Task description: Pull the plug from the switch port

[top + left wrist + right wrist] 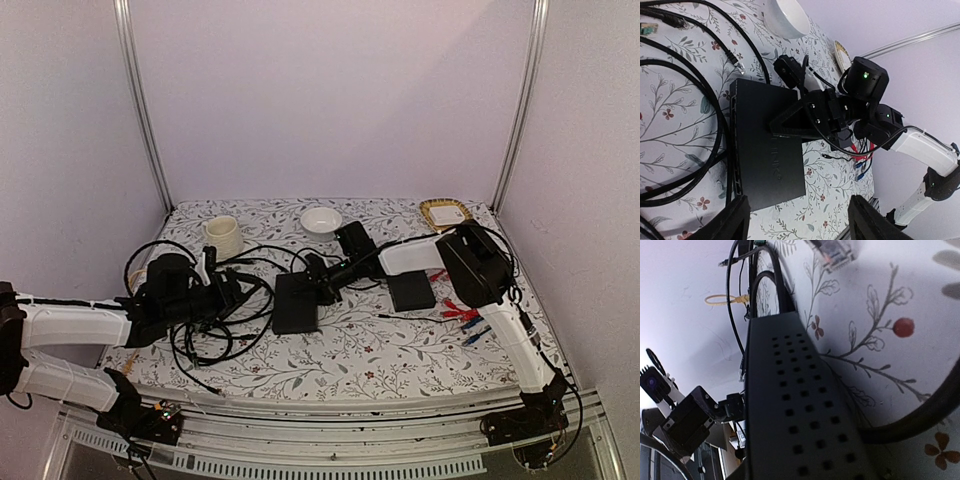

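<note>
Black switch [765,150] lies ahead of the part-open, empty left gripper [800,222] and under the right gripper [785,124], whose gap I cannot tell. Its plug is hidden, likely stiff; pinch the body.

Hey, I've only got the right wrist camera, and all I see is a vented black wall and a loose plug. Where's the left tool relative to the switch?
Observer: The left tool is to the left of the switch, jaws open, gripping nothing.
Operator: What's on the switch's other side?
Observer: A second, shorter black box lies apart from it on the right.
Operator: Anything further back?
Observer: A white bowl stands near the back wall.
</note>
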Controlling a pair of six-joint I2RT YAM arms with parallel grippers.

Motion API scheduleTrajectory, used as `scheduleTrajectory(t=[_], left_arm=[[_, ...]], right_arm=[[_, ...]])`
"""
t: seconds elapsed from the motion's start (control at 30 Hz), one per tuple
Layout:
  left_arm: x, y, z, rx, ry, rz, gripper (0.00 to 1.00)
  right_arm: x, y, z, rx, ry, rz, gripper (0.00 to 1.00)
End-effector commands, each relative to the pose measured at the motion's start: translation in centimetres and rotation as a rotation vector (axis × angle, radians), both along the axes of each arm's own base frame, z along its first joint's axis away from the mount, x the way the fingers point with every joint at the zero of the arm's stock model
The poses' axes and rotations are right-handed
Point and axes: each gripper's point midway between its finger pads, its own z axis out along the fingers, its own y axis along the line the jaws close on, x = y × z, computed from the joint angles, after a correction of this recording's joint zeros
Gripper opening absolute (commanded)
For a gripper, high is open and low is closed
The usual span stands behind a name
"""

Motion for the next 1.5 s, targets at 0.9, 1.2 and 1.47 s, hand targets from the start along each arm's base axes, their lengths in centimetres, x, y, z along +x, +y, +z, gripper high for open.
scheduleTrajectory(t=[0.9,1.2,1.47], left_arm=[[1.6,2.8,2.1,0.038,-0.065,0.083,0.70],[2.7,6.0,5.3,0.124,-0.163,0.240,0.70],[3.6,9.6,8.7,0.280,-0.304,0.390,0.70]], right_arm=[[2.8,-9.1,-3.9,-0.641,-0.214,-0.268,0.99],[5.2,-13.0,1.9,-0.822,-0.471,-0.363,0.99],[5.9,-18.9,10.1,-0.930,-0.845,-0.544,0.99]])
